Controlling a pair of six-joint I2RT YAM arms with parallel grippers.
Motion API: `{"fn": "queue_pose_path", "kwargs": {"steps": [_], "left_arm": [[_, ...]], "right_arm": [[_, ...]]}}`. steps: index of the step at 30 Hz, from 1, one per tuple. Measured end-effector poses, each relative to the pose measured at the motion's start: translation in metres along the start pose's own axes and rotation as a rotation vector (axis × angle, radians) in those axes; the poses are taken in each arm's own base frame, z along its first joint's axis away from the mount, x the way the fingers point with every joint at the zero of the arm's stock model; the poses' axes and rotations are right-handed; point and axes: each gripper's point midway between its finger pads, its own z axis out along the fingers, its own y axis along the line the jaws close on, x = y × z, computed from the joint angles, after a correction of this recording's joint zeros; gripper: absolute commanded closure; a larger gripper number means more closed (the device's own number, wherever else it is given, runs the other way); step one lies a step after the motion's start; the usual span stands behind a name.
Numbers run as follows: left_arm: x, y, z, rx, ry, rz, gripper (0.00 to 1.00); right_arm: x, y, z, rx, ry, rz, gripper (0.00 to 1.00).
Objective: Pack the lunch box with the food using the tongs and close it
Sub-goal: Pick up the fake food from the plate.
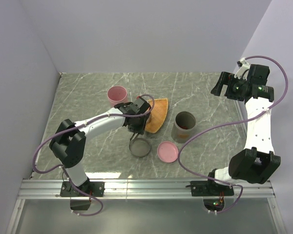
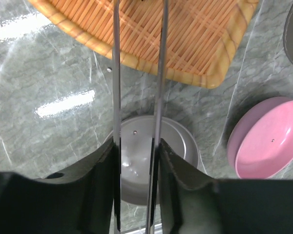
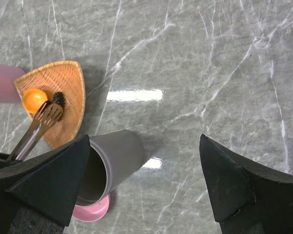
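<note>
My left gripper [image 1: 136, 119] [image 2: 136, 146] is shut on the tongs [image 2: 116, 73], its fingers [image 2: 178, 175] pressing the two thin metal arms from both sides. The tongs' slotted tips [image 3: 48, 116] rest on the orange woven plate [image 1: 158, 113] [image 3: 68, 83], right beside a dark brown piece of food [image 3: 58, 99] and an orange ball of food [image 3: 34, 99]. The tall grey lunch box cylinder [image 1: 184, 126] [image 3: 115, 158] stands to the right of the plate, and something reddish shows inside it. Raised at the far right, my right gripper [image 1: 223, 85] [image 3: 145, 141] is open and holds nothing.
A shallow grey round dish [image 1: 140, 147] [image 2: 183, 141] lies just below my left gripper. A pink lid [image 1: 167, 151] [image 2: 268, 144] lies beside it, in front of the cylinder. A pink cup [image 1: 117, 95] stands behind the left arm. Walls enclose the marble table [image 1: 88, 97].
</note>
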Motion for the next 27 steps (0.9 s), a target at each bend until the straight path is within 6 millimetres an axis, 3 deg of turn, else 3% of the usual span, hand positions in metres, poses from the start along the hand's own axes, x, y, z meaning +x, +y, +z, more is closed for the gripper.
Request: {"fn": "queue_pose_path", "kwargs": {"steps": [8, 14, 22, 27], "left_arm": [[-0.009, -0.003, -0.004, 0.004, -0.020, 0.008, 0.86], [-0.024, -0.003, -0.024, 0.009, -0.090, 0.039, 1.00], [-0.046, -0.005, -0.073, 0.055, -0.226, 0.092, 1.00], [-0.064, -0.022, -0.108, 0.150, -0.305, 0.168, 1.00]], "right_arm": [[0.001, -0.001, 0.002, 0.003, 0.006, 0.003, 0.00], [0.001, -0.001, 0.002, 0.003, 0.006, 0.003, 0.00], [0.001, -0.001, 0.002, 0.000, 0.006, 0.003, 0.00], [0.001, -0.001, 0.002, -0.001, 0.007, 0.003, 0.00]]}}
